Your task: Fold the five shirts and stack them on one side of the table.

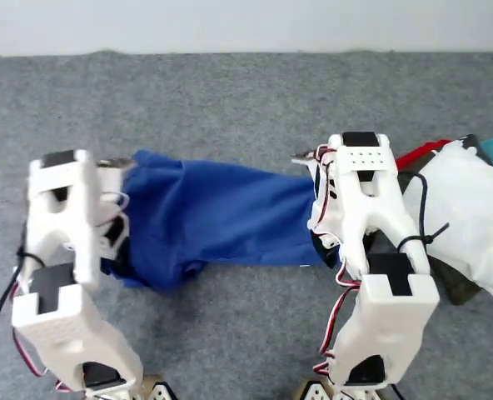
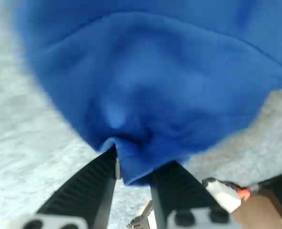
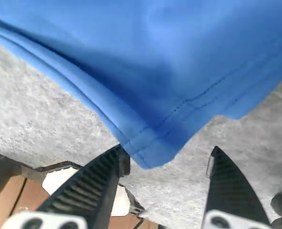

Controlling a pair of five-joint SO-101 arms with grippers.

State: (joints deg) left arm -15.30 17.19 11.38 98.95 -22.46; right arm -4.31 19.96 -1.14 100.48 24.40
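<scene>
1. At the bunched end of the blue shirt, the left hand is pinching a wad of fabric tight, so that end is getting held.
2. Over at the opposite, hemmed end of the blue shirt, the right hand is sitting partly open. The hem corner is poking in between its fingers, closer to one of them, and nothing is getting clamped.
3. That shirt is lying stretched over the grey counter, its long axis running straight from one hand to the other. The pile of other shirts is sitting just past its hemmed end.
4. Both arms are leaning forward, wrists tipping down over the shirt's two ends. I'm guessing the next move is hinging on the right hand closing on that corner, since it's the nearer one.
</scene>
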